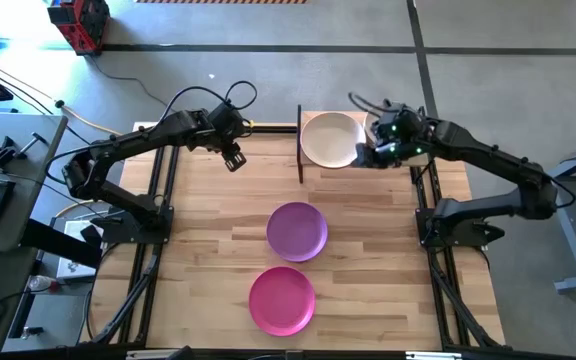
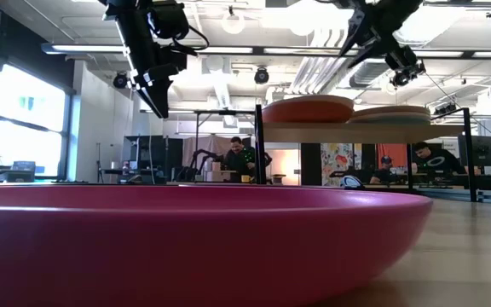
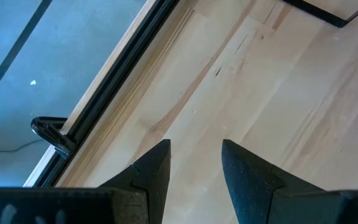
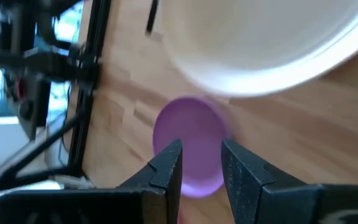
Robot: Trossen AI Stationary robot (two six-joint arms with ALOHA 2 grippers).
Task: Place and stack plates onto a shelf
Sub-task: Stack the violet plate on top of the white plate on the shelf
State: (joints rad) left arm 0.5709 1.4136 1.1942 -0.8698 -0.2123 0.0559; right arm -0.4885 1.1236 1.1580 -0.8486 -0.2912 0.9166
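Note:
The shelf (image 2: 331, 132) stands at the table's far side and bears two stacks of plates. A cream plate (image 1: 328, 140) tops the left stack, and my right arm partly covers the right stack (image 2: 399, 113). A purple plate (image 1: 297, 231) and a magenta plate (image 1: 282, 300) lie flat on the table toward its near edge. My right gripper (image 1: 361, 158) hangs open over the shelf's near side, beside the cream plate, with nothing between its fingers (image 4: 202, 152). Left of the shelf, my left gripper (image 1: 233, 158) hangs open over bare table (image 3: 196, 152).
Black frame rails run along the table's left and right sides (image 1: 158, 200). The shelf's dark left edge (image 1: 299, 145) stands between my left gripper and the plates. In the low view, people sit at desks in the room behind (image 2: 241, 158).

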